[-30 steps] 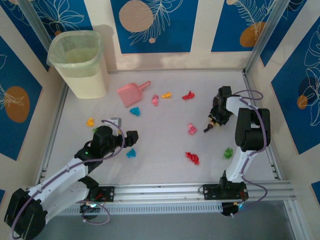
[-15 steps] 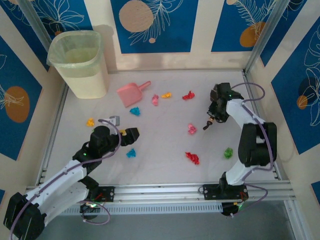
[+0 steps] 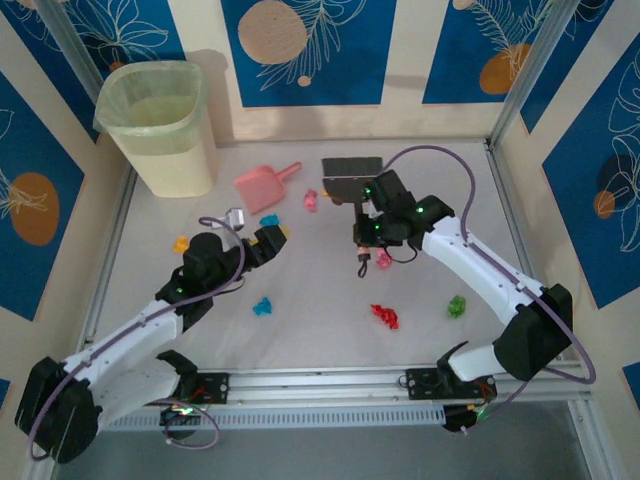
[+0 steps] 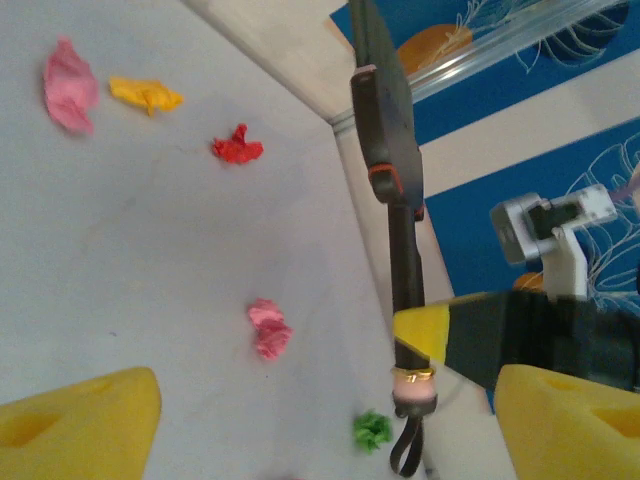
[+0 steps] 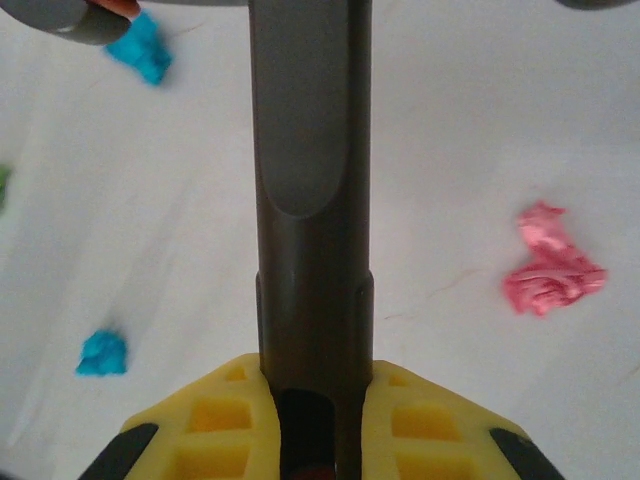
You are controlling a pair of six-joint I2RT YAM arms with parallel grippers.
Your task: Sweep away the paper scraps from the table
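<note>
Overhead camera first. My right claw (image 3: 365, 236) is clamped shut on the dark handle of a brush (image 3: 352, 168). The brush runs from the claw toward the far wall, with its head at the far end and, I judge, lifted off the table (image 3: 320, 345). Its tail loop points back at the arm bases. The paper scraps (image 3: 385, 316) lie scattered all round. The closest, a pink scrap (image 3: 383, 258), sits just right of the claw beside the handle's tail — the wrong end of the brush. I reckon the head must swing round and come down past that scrap before any stroke.

My left claw (image 3: 268, 240) is spread open and holds nothing. A pink dustpan (image 3: 260, 188) lies just beyond it, handle aimed far-right, with a cyan scrap (image 3: 269, 221) between the two. The left arm is plainly the nearer one to the dustpan.

Left wrist camera: the yellow fingers (image 4: 80, 425) are wide apart with nothing between them. Ahead, the brush stands head-up in the other claw's grip. An orange scrap (image 4: 145, 95) and a red scrap (image 4: 237, 148) lie beyond, and a green scrap (image 4: 372, 430) sits close in.

Right wrist camera: the yellow pads (image 5: 220, 410) pinch the handle from both sides. A pink scrap — the near one, I take it — lies to the right of the handle, and two cyan ones lie to its left.
</note>
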